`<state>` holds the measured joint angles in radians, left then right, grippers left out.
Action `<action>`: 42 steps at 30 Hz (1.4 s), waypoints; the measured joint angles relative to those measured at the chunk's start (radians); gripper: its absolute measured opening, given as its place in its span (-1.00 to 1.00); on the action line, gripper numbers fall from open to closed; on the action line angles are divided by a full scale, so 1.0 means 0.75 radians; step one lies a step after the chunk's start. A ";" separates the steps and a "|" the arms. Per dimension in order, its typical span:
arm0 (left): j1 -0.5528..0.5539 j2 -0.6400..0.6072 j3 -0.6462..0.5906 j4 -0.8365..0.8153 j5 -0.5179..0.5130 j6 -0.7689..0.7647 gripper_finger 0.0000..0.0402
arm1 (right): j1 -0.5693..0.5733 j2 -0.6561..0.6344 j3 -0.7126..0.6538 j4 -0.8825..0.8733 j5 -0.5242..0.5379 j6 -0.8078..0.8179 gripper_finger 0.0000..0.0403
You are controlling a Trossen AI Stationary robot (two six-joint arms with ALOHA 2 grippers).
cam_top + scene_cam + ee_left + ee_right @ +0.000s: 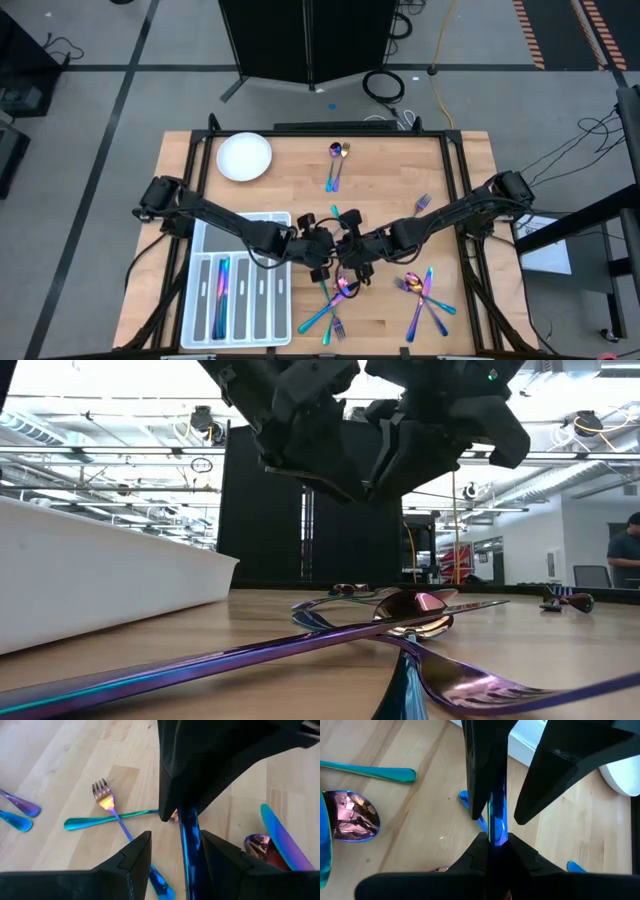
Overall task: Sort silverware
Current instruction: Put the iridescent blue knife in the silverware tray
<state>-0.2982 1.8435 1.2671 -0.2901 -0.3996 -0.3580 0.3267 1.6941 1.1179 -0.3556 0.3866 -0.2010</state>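
A slim blue utensil (496, 817) is pinched by the right gripper (495, 840) above the table's (300, 190) middle, its other end standing between the spread fingers of the left gripper (172, 847). It is judged light, stiff and slick; a grip across the flat handle is advised. Other silverware (425, 290) lies scattered nearby; some lies in the tray (240, 330).

Bare worktop (290, 190) lies open between the plate (244, 157) and the tray (232, 290). Beside the tray, crossed silverware (335, 305) and both arms crowd the passage.
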 joint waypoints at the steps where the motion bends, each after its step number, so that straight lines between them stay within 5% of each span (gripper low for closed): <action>1: 0.005 0.000 0.000 -0.003 0.000 0.000 -0.18 | -0.001 0.000 0.000 0.000 -0.001 0.000 -0.91; 22: 0.066 -0.003 0.000 -0.072 0.007 0.062 -0.19 | -0.122 0.000 -0.004 -0.013 -0.180 0.116 -0.91; 42: 0.071 -0.001 0.000 -0.066 0.019 0.070 -0.73 | -0.133 0.000 -0.004 -0.016 -0.166 0.078 -0.91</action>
<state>-0.2451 1.8429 1.2671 -0.3398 -0.3855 -0.3053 0.2272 1.6943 1.1152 -0.3674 0.2620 -0.1422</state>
